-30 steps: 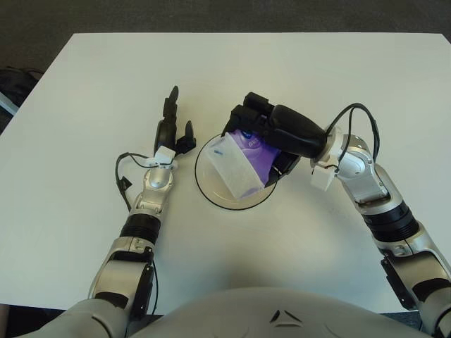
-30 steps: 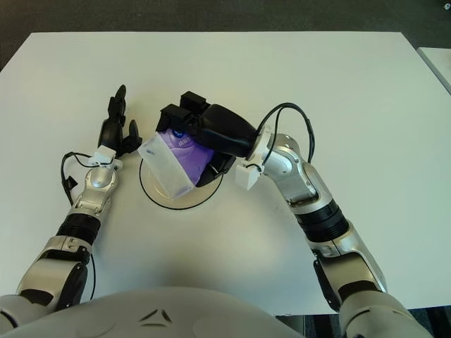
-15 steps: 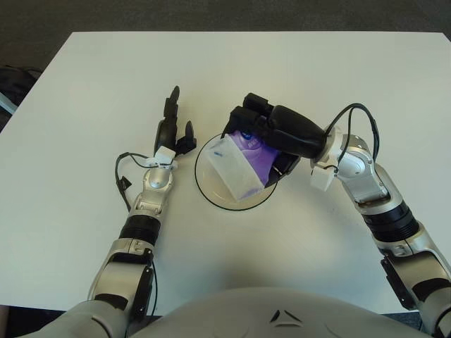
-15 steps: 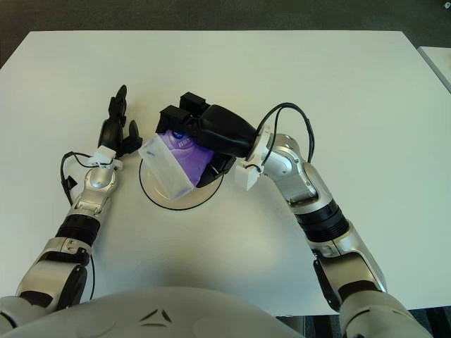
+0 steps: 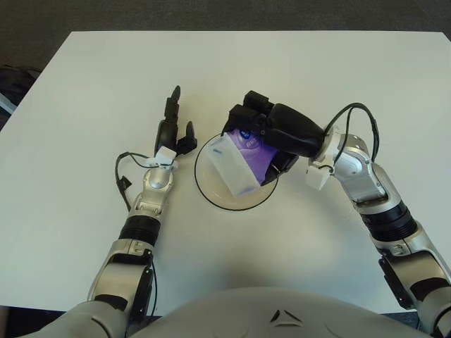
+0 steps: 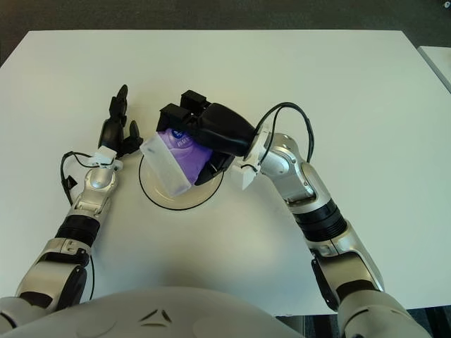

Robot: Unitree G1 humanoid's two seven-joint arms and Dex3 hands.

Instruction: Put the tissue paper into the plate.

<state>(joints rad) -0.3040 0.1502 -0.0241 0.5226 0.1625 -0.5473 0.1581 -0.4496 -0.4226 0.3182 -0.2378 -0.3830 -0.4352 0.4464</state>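
— Where is the tissue pack (image 5: 239, 159) at this moment?

— It sits over the plate (image 5: 215, 196), tilted, with its white end pointing toward 7 o'clock and its purple end up at 1 o'clock under the robot's right hand (image 5: 271, 134). Whether its lower end touches the plate cannot be told from either view.

— And that hand, what is it doing?

— Its dark fingers (image 5: 248, 113) are wrapped around the purple end of the pack, gripping it from the 1 o'clock side. The right arm (image 5: 370, 193) reaches in from the 4 o'clock side of the table (image 5: 84, 77), with a black cable (image 6: 285, 113) looping above the wrist.

— The plate itself?

— A round white plate with a dark rim, near the middle of the white table. The pack covers its upper right part; the lower left stretch of the plate is bare.

— What about the other hand?

— The left hand (image 5: 173, 130) shows just beside the plate, at its 10 o'clock. Its fingers (image 5: 172, 103) are stretched out and spread, pointing toward 12 o'clock, holding nothing. It stands apart from the pack, and its forearm runs back toward 7 o'clock.
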